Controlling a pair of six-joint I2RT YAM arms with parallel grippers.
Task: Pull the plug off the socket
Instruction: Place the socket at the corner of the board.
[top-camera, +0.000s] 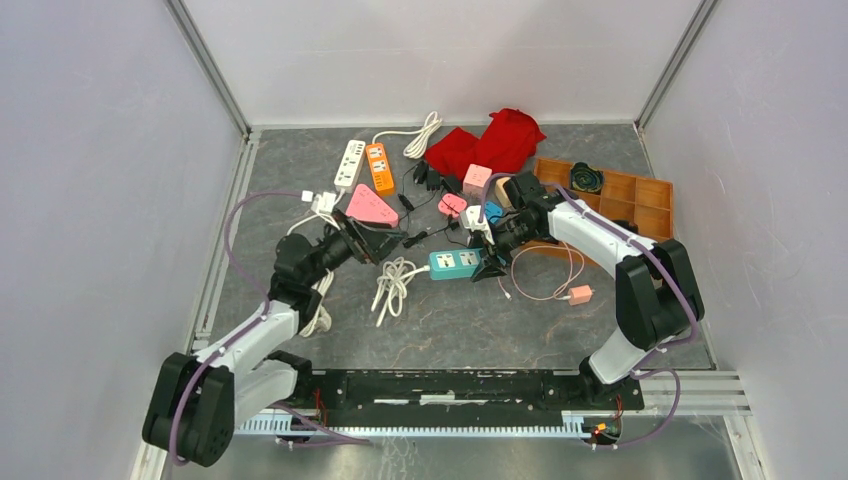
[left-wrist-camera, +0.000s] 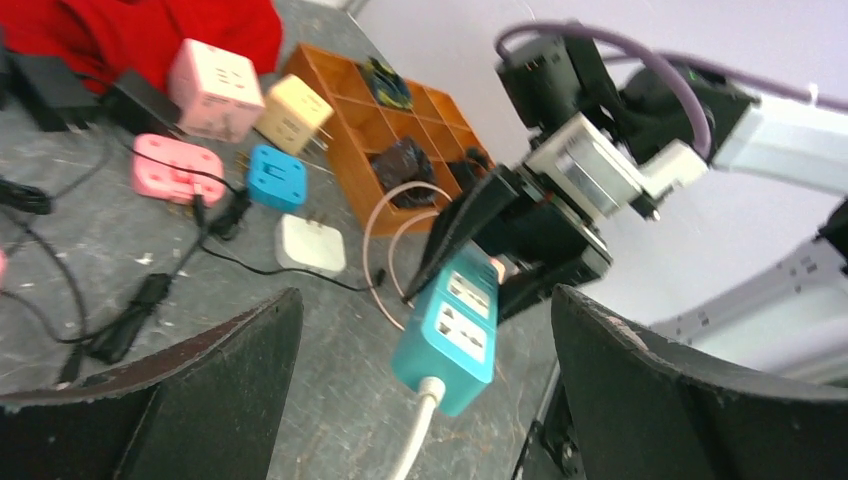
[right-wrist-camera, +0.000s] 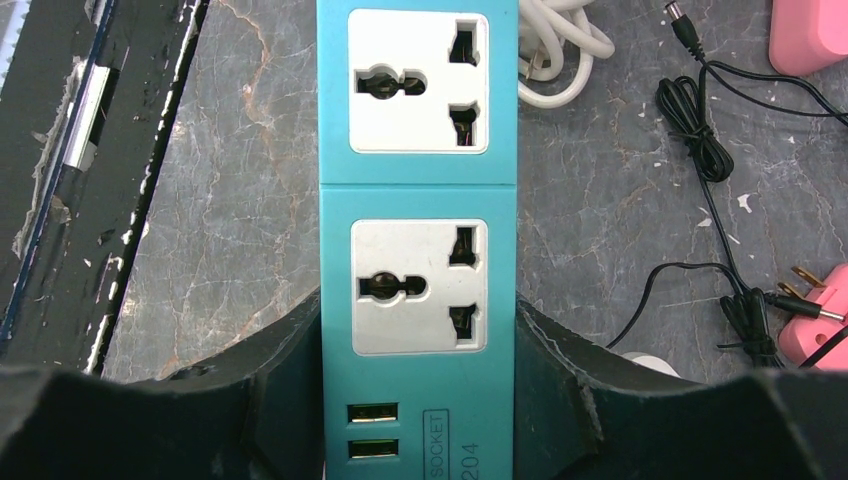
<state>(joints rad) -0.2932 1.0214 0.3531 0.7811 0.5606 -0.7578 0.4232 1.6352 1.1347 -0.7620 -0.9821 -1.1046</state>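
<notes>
Right jaws clamp the teal power strip (right-wrist-camera: 415, 200) mid-table (top-camera: 480, 330), its length running straight toward my wide-open left jaws at the cord (left-wrist-camera: 420, 440) end, no plug in either socket (right-wrist-camera: 418, 285).

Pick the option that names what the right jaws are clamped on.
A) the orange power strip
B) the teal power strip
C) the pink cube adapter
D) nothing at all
B: in the right wrist view, the right jaws press against both long sides of the teal power strip, near its USB end.
</notes>
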